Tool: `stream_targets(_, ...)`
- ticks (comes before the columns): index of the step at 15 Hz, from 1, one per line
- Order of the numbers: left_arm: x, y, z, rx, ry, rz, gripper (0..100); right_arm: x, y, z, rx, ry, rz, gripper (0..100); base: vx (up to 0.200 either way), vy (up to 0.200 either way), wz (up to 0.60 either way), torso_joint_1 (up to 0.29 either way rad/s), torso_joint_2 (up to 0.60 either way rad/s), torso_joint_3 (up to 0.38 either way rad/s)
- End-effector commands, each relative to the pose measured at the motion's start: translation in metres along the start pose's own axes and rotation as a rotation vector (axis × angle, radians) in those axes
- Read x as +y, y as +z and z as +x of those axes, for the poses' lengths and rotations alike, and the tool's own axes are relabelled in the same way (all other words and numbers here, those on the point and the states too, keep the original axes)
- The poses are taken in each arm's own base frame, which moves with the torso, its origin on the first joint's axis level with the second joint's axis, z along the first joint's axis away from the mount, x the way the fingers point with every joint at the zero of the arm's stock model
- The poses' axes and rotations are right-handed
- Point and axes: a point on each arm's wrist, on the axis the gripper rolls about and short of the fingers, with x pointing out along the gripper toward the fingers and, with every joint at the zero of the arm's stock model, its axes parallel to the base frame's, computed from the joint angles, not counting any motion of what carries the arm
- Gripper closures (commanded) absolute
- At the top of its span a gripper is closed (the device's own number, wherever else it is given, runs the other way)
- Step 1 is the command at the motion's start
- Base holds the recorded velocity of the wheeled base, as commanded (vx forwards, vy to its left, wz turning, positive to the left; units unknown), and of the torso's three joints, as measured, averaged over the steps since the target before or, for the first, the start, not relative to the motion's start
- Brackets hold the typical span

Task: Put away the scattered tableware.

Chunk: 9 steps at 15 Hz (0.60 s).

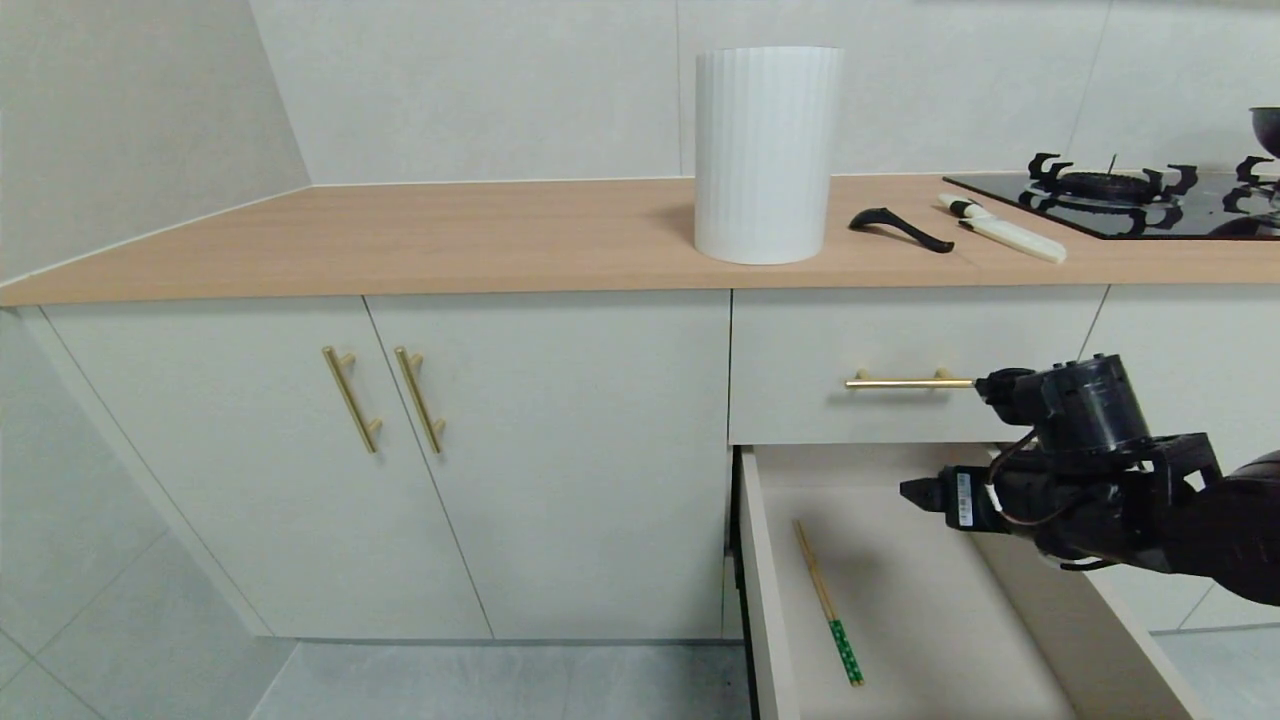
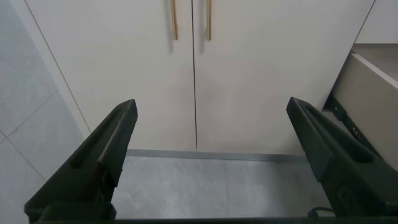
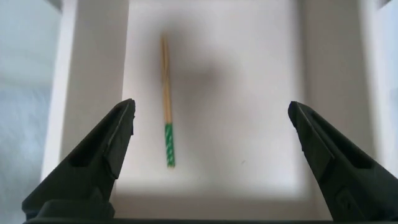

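A pair of wooden chopsticks (image 1: 825, 612) with green ends lies on the floor of the open lower drawer (image 1: 762, 580), near its left wall. My right gripper (image 1: 915, 492) hangs over the drawer, right of the chopsticks. In the right wrist view it (image 3: 211, 106) stands open and holds nothing, with the chopsticks (image 3: 166, 134) below it inside the drawer (image 3: 93, 93). On the wooden counter lie a black spoon (image 1: 900, 229) and a white knife (image 1: 1005, 232). My left gripper (image 2: 211, 102) is open and holds nothing, low in front of the cabinet doors.
A tall white ribbed container (image 1: 765, 155) stands on the counter left of the spoon. A gas hob (image 1: 1120, 195) is at the far right. Above the open drawer is a shut drawer with a gold handle (image 1: 905, 381). The cabinet doors carry gold handles (image 1: 350, 398).
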Motion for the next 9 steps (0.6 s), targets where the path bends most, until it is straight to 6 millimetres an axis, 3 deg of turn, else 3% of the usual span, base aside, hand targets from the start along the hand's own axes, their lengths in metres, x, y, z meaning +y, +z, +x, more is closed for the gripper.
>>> stream_targets(1,0.0,-0.0001,0.0001,0.0,0.0,0.0,0,-0.0037,0.0085,-0.0131,-0.048,0.007,0.016,0,0.0,0.0,0.0,0.0,0.0,0.0)
stream_targets(5,0.0,-0.0001,0.0001,0.0,0.0,0.0,0,-0.0065,0.0126,-0.0142,-0.083,-0.011,0.03,0,0.0,0.0,0.0,0.007,-0.02,-0.019)
stream_targets(9,0.0,-0.0001,0.0001,0.0,0.0,0.0,0,-0.0073,0.0134,-0.0136,-0.093,-0.024,0.025,0,0.0,0.0,0.0,0.067,-0.25,-0.248)
